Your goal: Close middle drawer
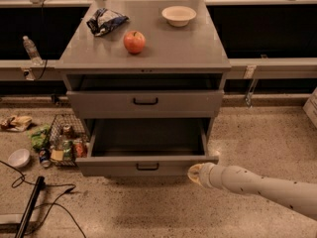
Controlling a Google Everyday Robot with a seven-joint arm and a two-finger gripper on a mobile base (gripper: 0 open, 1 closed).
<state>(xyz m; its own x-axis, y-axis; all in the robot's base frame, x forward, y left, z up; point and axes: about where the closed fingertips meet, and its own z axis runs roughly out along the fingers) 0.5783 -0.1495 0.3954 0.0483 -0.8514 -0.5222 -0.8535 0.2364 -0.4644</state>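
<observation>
The grey cabinet [148,53] has its uppermost drawer [145,103] pulled out a little. Below it the middle drawer [147,166] is pulled far out, and its inside looks empty. It has a flat grey front with a small black bar handle. The lowest drawer is hidden beneath it. My gripper [195,174] sits low at the right end of the middle drawer's front, just under its right corner. The white arm [262,187] reaches in from the lower right.
On the cabinet top lie a red apple [134,41], a white bowl [179,15] and a chip bag [105,22]. On the floor to the left are a wire basket of cans [64,144], a white bowl [19,157], litter and black cables [34,197]. A water bottle [30,49] stands on the left ledge.
</observation>
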